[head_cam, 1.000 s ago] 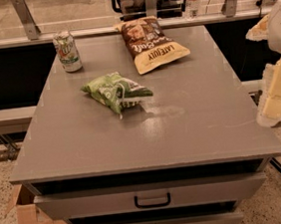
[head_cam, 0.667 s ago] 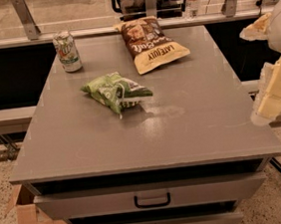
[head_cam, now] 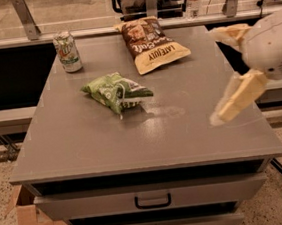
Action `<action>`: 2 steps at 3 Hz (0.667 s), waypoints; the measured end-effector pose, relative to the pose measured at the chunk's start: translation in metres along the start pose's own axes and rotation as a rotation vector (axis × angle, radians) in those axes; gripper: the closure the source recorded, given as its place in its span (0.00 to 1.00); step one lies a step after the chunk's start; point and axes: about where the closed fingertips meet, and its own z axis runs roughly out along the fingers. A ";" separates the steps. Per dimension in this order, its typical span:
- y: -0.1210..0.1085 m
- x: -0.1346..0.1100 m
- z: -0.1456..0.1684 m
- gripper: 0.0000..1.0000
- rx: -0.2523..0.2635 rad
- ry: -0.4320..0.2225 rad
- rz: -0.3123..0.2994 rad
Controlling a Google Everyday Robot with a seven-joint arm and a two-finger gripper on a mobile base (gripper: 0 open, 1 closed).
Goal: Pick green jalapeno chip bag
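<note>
The green jalapeno chip bag (head_cam: pixel 116 91) is small, light green and wrinkly. It lies flat on the grey table (head_cam: pixel 134 140), left of the middle. My gripper (head_cam: pixel 216 75) is at the right side, over the table's right part, well to the right of the bag and not touching it. Its two cream fingers (head_cam: pixel 237 99) are spread wide apart and hold nothing.
A larger brown-and-yellow chip bag (head_cam: pixel 151 43) lies at the back middle. A green-and-white soda can (head_cam: pixel 68 52) stands at the back left. The table has drawers with a handle (head_cam: pixel 153 201) below. A cardboard box (head_cam: pixel 29 224) sits on the floor at the left.
My gripper has moved left from beyond the table's right edge to over its right part. The bags and the can have not moved.
</note>
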 end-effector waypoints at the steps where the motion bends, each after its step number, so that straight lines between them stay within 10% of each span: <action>1: -0.009 -0.031 0.025 0.00 0.041 -0.157 -0.009; 2: -0.007 -0.030 0.023 0.00 0.036 -0.142 -0.011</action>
